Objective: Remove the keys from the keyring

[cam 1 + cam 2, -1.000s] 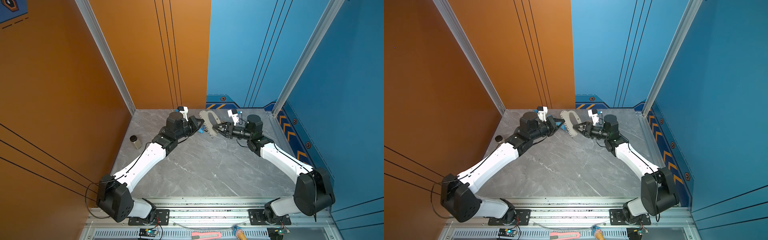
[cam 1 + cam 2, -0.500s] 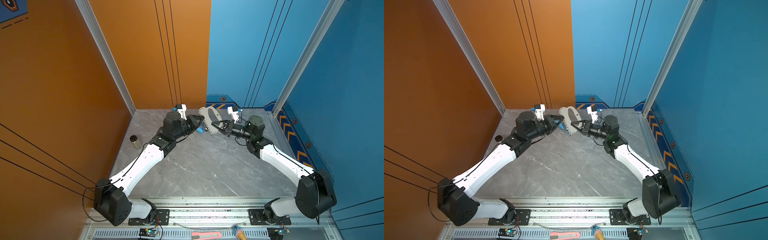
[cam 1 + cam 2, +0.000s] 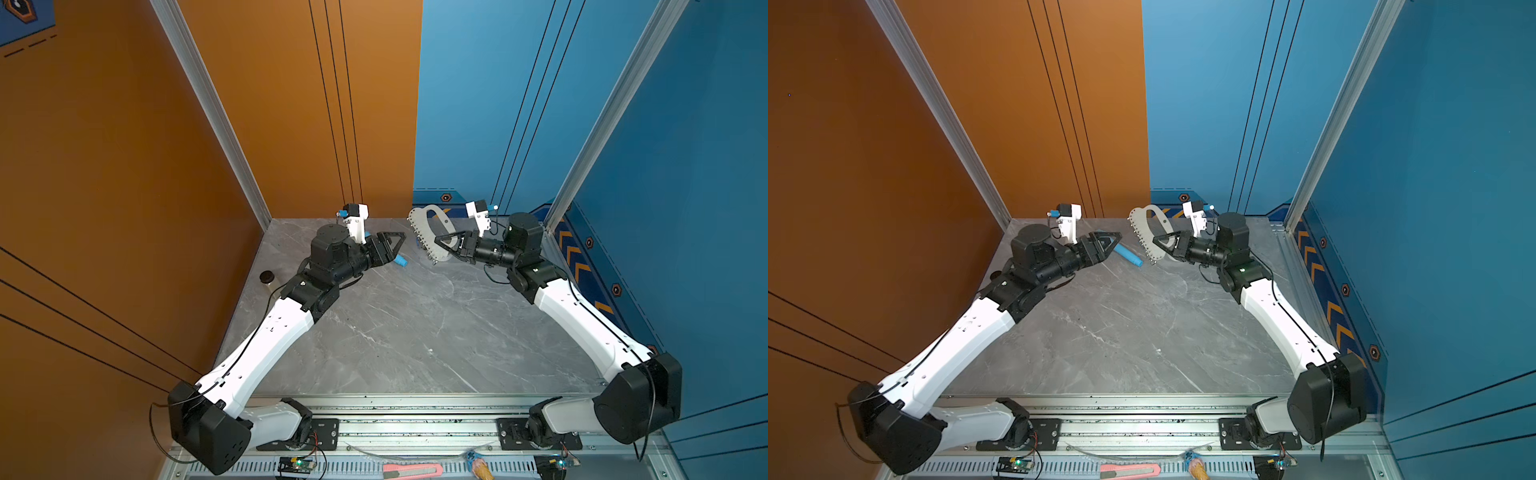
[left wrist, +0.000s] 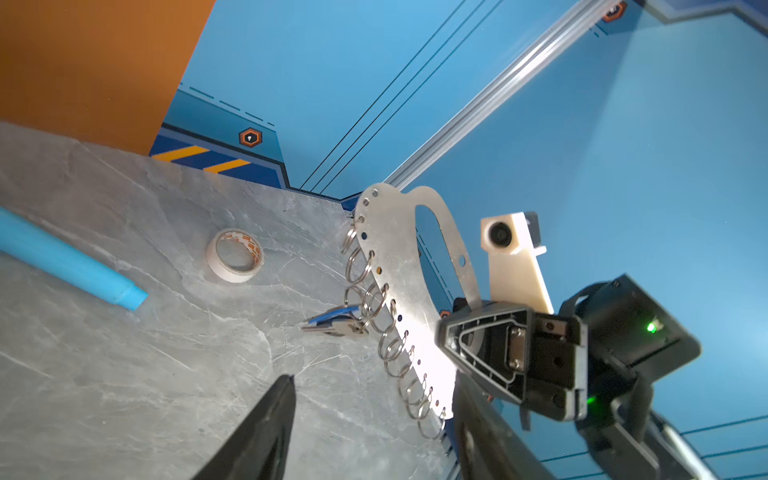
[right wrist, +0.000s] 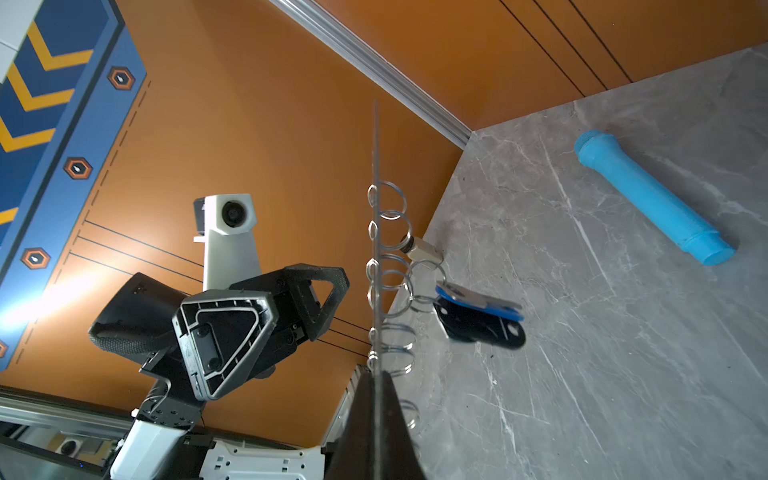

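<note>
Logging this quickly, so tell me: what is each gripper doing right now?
The left gripper is open, holding nothing.
The right gripper is closed on the keyring plate, with the keys hanging from it.

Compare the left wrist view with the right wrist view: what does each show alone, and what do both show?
Left wrist only: the tape roll and the flat face of the keyring, with its oval cut-out. Right wrist only: the dark fob and the blue tube end to end. Both: the keys hanging from the keyring's wire rings, the keyring itself, and part of the tube.
</note>
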Controlling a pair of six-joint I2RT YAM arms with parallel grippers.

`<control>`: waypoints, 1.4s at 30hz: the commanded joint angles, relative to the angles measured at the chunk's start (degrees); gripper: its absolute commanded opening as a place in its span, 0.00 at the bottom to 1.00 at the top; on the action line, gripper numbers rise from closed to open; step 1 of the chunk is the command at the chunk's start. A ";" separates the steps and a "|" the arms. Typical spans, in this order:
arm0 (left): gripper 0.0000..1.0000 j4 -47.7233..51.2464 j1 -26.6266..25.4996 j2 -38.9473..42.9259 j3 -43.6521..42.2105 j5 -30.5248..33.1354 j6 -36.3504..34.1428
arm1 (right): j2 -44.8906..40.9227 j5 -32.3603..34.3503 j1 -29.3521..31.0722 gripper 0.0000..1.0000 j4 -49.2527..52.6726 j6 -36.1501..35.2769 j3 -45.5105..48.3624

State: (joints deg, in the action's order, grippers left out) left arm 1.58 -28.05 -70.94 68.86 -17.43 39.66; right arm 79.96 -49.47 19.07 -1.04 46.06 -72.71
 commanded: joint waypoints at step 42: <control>0.41 -10.02 -1.29 0.05 -7.35 -12.01 -44.16 | 2.04 8.27 9.05 0.00 45.58 -43.34 -33.01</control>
State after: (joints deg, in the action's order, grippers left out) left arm -7.55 -28.71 -70.28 60.07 -28.84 -3.09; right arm 82.37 -41.67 27.77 44.42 3.79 -103.83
